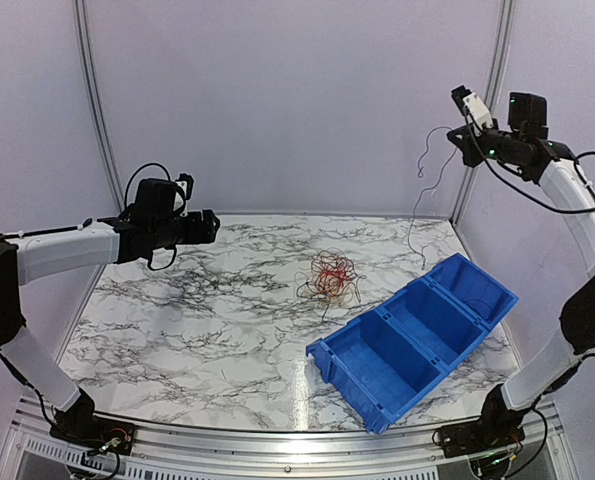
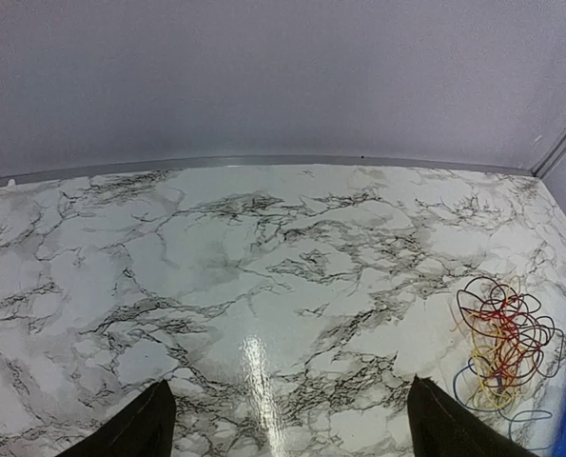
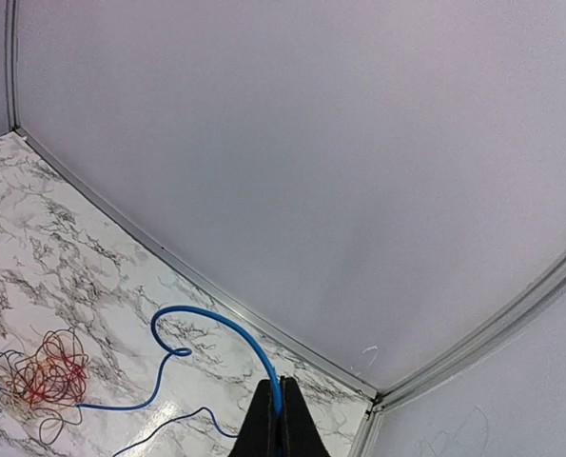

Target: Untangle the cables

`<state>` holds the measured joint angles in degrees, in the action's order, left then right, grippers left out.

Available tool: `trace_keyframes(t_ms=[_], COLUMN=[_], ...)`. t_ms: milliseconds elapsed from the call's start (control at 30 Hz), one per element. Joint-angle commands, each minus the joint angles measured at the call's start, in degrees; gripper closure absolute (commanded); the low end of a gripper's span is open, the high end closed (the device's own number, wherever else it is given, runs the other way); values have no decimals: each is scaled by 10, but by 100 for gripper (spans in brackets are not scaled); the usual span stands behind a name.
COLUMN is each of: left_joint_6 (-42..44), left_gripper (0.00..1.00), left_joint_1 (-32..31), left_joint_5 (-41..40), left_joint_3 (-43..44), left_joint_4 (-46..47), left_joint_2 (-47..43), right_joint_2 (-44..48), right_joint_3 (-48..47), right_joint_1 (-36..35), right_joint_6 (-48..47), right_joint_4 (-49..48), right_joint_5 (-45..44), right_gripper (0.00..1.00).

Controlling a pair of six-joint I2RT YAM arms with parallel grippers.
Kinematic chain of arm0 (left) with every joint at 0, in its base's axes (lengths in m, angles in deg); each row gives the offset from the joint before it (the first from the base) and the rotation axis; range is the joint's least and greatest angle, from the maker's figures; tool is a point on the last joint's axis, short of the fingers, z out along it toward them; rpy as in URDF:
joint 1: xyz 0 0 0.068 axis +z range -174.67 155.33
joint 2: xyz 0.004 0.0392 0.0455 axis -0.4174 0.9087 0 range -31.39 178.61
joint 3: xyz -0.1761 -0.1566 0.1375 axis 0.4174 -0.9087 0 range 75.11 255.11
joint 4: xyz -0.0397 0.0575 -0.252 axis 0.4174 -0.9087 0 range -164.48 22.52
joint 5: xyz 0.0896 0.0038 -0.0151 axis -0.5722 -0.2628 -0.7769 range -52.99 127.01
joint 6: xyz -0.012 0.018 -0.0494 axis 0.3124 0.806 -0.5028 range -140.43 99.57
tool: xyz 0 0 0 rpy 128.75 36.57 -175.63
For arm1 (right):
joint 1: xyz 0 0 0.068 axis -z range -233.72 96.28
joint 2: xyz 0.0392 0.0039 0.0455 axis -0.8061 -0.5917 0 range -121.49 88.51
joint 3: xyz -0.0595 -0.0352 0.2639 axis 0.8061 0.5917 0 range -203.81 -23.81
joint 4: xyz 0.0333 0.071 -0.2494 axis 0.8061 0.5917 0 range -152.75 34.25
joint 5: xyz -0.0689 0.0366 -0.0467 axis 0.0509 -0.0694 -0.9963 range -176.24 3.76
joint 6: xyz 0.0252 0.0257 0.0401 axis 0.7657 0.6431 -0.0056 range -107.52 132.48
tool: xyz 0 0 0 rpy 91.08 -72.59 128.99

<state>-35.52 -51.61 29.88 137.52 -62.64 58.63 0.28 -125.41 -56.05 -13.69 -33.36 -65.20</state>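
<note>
While the right gripper (image 1: pixel 454 137) hangs high over the far right corner of the table (image 1: pixel 177 330) in the overhead view, one thin cable (image 1: pixel 417 205) drops from it almost straight down, so its long axis is close to vertical. Its lower end stays clear of the bundle of cables (image 1: pixel 332 278), which lies on the marble a little past the middle, near the blue bin (image 1: pixel 412 335) but apart from it. The left gripper (image 1: pixel 209 226) is held low over the left side and points right at the bundle, so I judge it the nearer arm to the heap. In the left wrist view the fingers (image 2: pixel 145 428) are spread wide with nothing between them. The bundle lies ahead and well to their right, a loose nest of red, orange and pale yellow loops with a blue loop at its near edge, close to the bin's rim. In the right wrist view the fingers (image 3: pixel 263 428) are pinched together on the blue cable (image 3: pixel 216 316). It arcs up and to the left from the tips, curls into a small hook, then hangs free in the air, clear of the bundle. The next move likely needs only to carry this strand away from the heap and set it down, as it is already free of the nest.
</note>
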Motion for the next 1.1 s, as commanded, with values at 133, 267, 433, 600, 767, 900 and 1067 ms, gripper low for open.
trace_keyframes(t_ms=[133,267,433,600,767,900,1067], left_joint_6=[-35,-33,-57,-65,-63,-46,-30], left_gripper=[14,14,2,1,1,1,4], left_joint_1=[6,6,9,10,10,10,10], left_joint_5=[1,-2,-65,-69,-45,3,37], left_joint_3=[24,22,9,2,6,9,13], left_joint_4=[-12,-11,-9,-14,-21,-20,-27], left_joint_2=[-6,-7,-15,-15,-7,-4,-6], right_joint_2=[95,129,166,183,191,200,218], right_joint_3=[64,96,105,93,87,118,185], right_joint_1=[77,105,131,132,132,132,132], right_joint_6=[-25,-33,-37,-40,-54,-69,-79], right_joint_4=[30,44,58,79,107,123,139], right_joint_5=[-7,-6,2,12,18,-4,-25], right_gripper=[100,100,100,100,100,100,100])
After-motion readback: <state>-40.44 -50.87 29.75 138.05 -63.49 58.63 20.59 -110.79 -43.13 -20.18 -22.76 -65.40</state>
